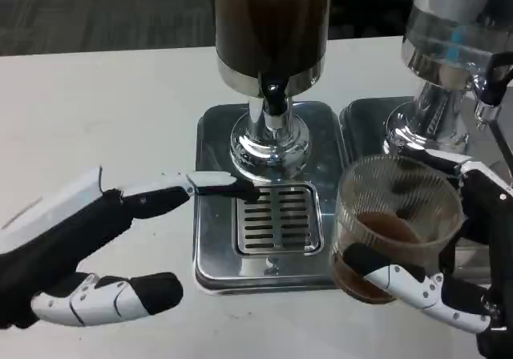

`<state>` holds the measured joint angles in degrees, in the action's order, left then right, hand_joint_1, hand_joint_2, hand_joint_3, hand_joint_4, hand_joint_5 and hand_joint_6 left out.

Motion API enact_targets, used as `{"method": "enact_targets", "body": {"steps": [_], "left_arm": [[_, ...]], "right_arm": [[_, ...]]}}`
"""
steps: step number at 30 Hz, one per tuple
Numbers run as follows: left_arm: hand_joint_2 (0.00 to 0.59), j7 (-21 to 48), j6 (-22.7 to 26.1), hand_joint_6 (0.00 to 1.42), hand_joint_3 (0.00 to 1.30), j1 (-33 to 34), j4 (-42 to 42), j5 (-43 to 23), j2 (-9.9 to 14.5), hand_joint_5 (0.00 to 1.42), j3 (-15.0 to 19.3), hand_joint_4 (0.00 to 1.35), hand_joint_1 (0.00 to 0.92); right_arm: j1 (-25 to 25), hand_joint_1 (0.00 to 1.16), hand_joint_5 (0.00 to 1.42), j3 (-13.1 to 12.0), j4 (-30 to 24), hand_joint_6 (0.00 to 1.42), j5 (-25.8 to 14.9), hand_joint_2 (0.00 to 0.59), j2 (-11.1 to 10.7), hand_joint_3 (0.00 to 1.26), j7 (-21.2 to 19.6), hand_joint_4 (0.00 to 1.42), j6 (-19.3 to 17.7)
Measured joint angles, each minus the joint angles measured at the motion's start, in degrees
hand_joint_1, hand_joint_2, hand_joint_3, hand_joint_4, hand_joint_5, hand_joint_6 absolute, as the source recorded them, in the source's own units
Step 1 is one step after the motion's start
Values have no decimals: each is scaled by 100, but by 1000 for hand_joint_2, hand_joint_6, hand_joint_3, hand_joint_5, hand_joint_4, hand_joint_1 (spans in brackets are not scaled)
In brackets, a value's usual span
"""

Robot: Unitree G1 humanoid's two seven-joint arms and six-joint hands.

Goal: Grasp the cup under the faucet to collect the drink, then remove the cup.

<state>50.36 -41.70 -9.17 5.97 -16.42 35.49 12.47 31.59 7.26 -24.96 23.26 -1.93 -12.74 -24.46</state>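
A clear ribbed plastic cup (397, 215) with brown drink in its bottom is held by my right hand (449, 283), whose fingers wrap its base and right side. The cup sits to the right of the drip grate (276, 219), away from the black faucet (274, 98) of the dark-drink dispenser (271, 30). My left hand (96, 251) lies at the left with fingers apart and empty; one fingertip (232, 187) reaches over the tray's upper left edge.
The steel drip tray (215, 239) carries the dispenser's chrome foot (268, 143). A second dispenser with a clear tank (449, 38) stands on its own tray (365, 127) at the right, close behind the cup. White table stretches to the left.
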Motion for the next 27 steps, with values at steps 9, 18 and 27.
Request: {"method": "enact_targets", "body": {"steps": [9, 18, 27], "left_arm": [[164, -228, -607, 111, 228, 0, -4, 399, 43, 143, 47, 135, 0], [162, -481, -877, 107, 228, 1, -86, 588, 177, 136, 53, 133, 0], [150, -651, -960, 79, 228, 1, -116, 605, 234, 82, 45, 108, 0]], "right_arm": [[-11, 1074, 1122, -11, -5, 1315, -5, 129, 1, 925, 6, 985, 0], [-16, 1083, 1132, -40, -8, 1315, -16, 130, 1, 932, 22, 996, 0], [-47, 1086, 1135, -126, -8, 1315, -107, 136, -13, 938, 44, 998, 0]]}}
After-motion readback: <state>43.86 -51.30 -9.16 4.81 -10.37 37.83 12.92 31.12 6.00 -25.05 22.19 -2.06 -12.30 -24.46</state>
